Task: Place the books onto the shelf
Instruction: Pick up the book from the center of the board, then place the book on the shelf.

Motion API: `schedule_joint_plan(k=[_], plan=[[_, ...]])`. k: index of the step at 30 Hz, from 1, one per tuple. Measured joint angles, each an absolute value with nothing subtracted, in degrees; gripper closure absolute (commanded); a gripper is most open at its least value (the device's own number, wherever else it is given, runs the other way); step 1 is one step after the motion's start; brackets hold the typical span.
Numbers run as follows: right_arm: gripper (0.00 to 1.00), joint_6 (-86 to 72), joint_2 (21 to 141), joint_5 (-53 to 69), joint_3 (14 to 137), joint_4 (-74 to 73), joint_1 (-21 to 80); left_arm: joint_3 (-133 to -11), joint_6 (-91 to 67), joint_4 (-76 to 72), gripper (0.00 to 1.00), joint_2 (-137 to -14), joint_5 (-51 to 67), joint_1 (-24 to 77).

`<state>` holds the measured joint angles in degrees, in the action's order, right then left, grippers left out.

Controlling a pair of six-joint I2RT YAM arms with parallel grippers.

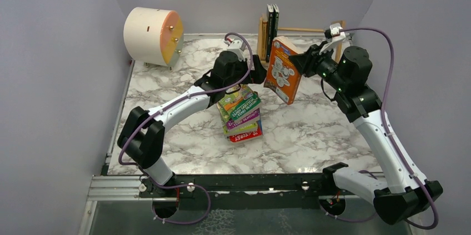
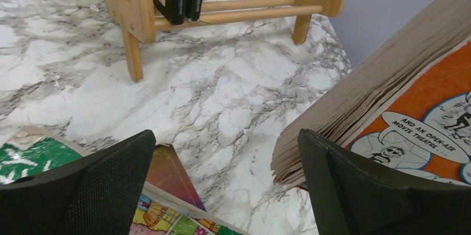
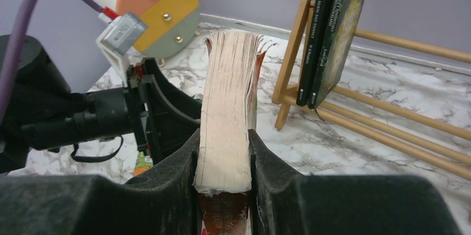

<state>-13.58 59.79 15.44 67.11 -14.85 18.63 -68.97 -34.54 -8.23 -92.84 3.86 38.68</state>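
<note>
We log the marble table (image 1: pixel 311 135) first, with the light-wood shelf (image 1: pixel 262 38) at its far edge. Near the table's centre sits a stack of books (image 1: pixel 241 114) — green, purple and red covers showing. An orange book (image 1: pixel 283 70) hangs tilted in the air between stack and shelf, clamped by the right gripper (image 3: pixel 224 146). Two dark books (image 1: pixel 272 24) stand upright at the shelf's left end. The left gripper (image 2: pixel 228 179) hovers over the stack — jaws spread wide.
</note>
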Motion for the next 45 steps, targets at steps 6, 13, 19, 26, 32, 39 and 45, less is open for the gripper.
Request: schedule_joint_plan(k=[6,13,19,26,32,39,45], plan=[[0.99,-14.31,61.14,8.4,67.48,-15.38,18.63,-68.9,-32.6,-2.85,0.02,-88.16,-4.47,39.09],[0.99,-14.74,66.81,-0.21,74.08,-16.62,18.63,-67.88,-30.83,-0.19,0.02,-76.58,-12.4,38.76],[0.99,-14.55,76.42,-7.53,83.0,-16.78,18.63,-64.95,-30.89,0.67,0.02,-70.87,-14.11,38.74],[0.99,-12.69,86.06,-15.66,91.39,-17.58,18.63,-61.6,-31.16,2.26,0.02,-70.32,-14.17,38.74],[0.99,-10.74,92.47,-19.2,98.7,-18.52,18.63,-60.03,-32.03,2.22,0.02,-69.28,-13.87,38.74],[0.99,-8.47,100.4,-20.84,105.78,-18.76,18.63,-59.11,-32.75,2.17,0.02,-68.77,-13.47,38.74],[0.99,-7.46,109.1,-21.02,112.64,-20.58,18.63,-58.65,-32.8,2.15,0.02,-68.77,-13.45,38.74]])
